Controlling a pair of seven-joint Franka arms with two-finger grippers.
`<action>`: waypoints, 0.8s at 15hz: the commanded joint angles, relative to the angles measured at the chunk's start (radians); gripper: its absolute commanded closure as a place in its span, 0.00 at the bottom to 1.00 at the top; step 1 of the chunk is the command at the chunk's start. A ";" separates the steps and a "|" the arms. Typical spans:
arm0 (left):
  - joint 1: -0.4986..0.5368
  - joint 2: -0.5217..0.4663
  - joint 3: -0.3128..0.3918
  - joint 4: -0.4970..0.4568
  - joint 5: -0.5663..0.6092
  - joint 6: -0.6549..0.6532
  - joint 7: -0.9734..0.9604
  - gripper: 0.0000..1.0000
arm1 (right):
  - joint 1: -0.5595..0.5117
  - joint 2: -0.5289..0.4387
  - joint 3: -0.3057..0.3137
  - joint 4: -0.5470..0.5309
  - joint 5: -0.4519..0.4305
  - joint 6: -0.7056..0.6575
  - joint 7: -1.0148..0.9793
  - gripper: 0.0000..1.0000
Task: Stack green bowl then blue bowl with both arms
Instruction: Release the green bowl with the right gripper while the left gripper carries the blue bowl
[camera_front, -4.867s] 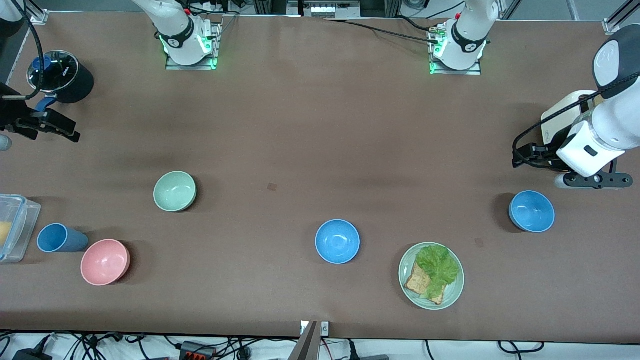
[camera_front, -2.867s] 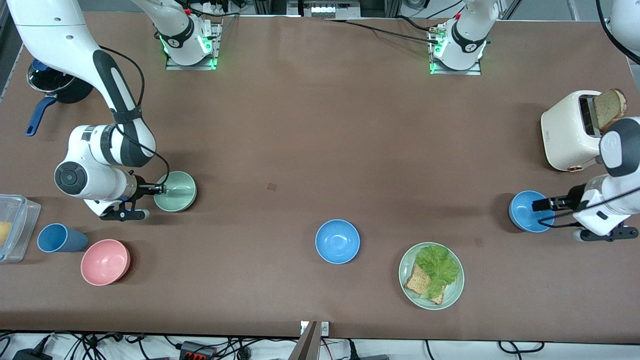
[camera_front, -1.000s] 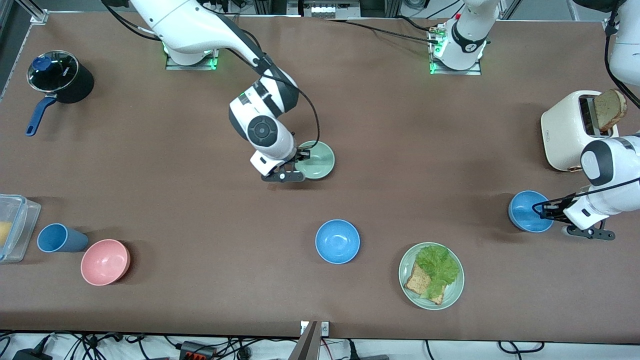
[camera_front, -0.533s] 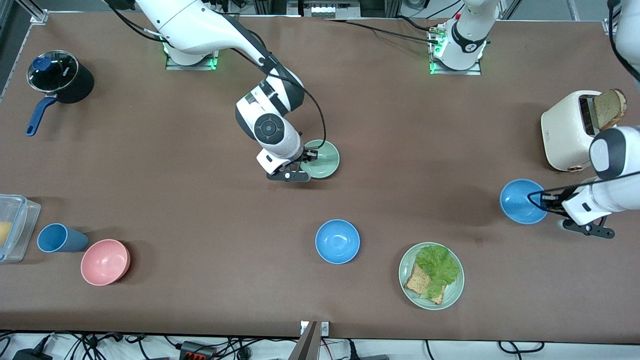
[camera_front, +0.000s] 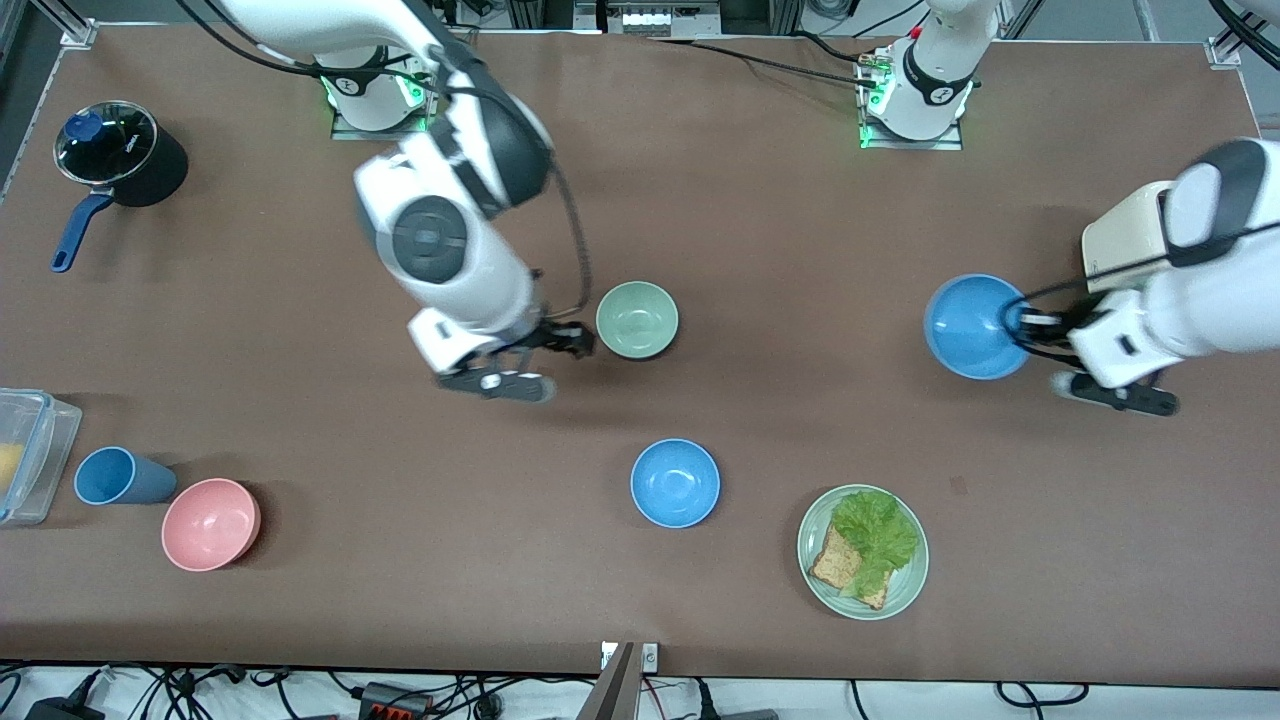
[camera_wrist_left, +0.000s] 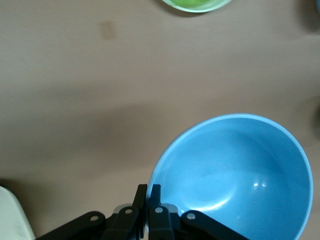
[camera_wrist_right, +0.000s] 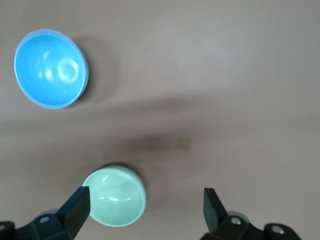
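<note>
The green bowl (camera_front: 637, 320) stands upright on the table's middle; it also shows in the right wrist view (camera_wrist_right: 115, 196). My right gripper (camera_front: 568, 341) is open and empty, up in the air beside the green bowl toward the right arm's end; its fingers (camera_wrist_right: 77, 207) are spread wide (camera_wrist_right: 145, 206). My left gripper (camera_front: 1020, 325) is shut on the rim of a blue bowl (camera_front: 973, 327) and holds it in the air over bare table near the left arm's end. In the left wrist view the fingers (camera_wrist_left: 149, 192) pinch that bowl's rim (camera_wrist_left: 235, 175).
A second blue bowl (camera_front: 675, 483) sits nearer the front camera than the green bowl and shows in the right wrist view (camera_wrist_right: 50, 67). A green plate with lettuce and toast (camera_front: 815, 520), pink bowl (camera_front: 211, 524), blue cup (camera_front: 120, 476), pot (camera_front: 120, 150), clear container (camera_front: 30, 455) and toaster (camera_front: 1120, 240) also stand here.
The right gripper let go of the green bowl, opened and drew back upward toward the right arm's end. The left gripper lifted its blue bowl and carried it toward the table's middle.
</note>
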 joint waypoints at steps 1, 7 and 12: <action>0.016 -0.015 -0.178 -0.035 -0.014 -0.004 -0.261 1.00 | -0.099 0.004 -0.005 0.077 -0.015 -0.083 -0.131 0.00; -0.164 0.095 -0.277 -0.092 0.002 0.263 -0.612 1.00 | -0.314 -0.062 0.000 0.075 -0.011 -0.144 -0.266 0.00; -0.328 0.164 -0.205 -0.144 0.093 0.395 -0.762 1.00 | -0.469 -0.200 -0.003 -0.055 -0.002 -0.142 -0.485 0.00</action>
